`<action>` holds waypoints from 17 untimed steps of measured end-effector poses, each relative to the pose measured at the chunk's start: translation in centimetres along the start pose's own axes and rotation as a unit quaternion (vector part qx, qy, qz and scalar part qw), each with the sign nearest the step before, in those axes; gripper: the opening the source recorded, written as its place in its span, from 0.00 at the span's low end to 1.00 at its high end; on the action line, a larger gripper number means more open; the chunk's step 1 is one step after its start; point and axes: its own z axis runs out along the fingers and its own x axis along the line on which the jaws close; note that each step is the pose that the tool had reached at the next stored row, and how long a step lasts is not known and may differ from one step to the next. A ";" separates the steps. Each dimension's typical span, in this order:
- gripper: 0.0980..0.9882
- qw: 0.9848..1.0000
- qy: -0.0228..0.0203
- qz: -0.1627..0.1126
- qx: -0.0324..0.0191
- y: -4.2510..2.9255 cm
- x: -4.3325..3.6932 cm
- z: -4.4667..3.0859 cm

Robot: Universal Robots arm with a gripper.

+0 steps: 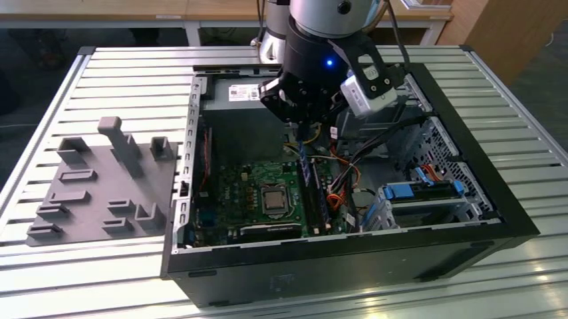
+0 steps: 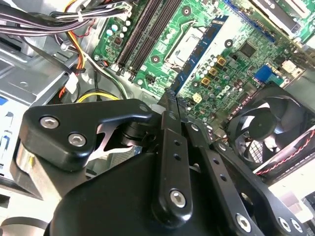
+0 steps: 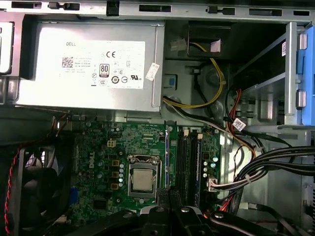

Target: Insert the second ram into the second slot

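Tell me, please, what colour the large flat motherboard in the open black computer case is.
Green; the first wrist view shows the motherboard best.

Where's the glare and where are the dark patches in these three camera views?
Exterior view: glare whitens the slatted table along the frame's lower edge, and the computer case interior lies in shade beneath the arm. First wrist view: the power supply is brightly lit, the fan corner dark. Second wrist view: a washed-out white patch lies past the fan.

A robotics lab: opened computer case on slatted aluminium workbench.
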 end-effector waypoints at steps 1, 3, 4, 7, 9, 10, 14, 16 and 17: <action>0.02 1.000 0.000 0.000 0.000 -0.01 0.00 0.01; 0.02 1.000 0.000 0.000 0.000 -0.11 -0.01 0.04; 0.02 1.000 0.000 0.000 0.000 -0.17 0.00 0.05; 0.02 1.000 0.000 0.000 0.000 -0.27 0.01 0.09; 0.02 1.000 0.000 0.000 0.000 -0.27 0.01 0.11; 0.02 1.000 0.000 0.000 0.000 -0.27 0.01 0.14; 0.02 1.000 0.000 0.000 0.000 -0.27 0.00 0.22; 0.02 1.000 0.000 0.000 0.000 -0.28 0.00 0.32; 0.02 1.000 0.000 0.000 0.000 -0.28 0.00 0.36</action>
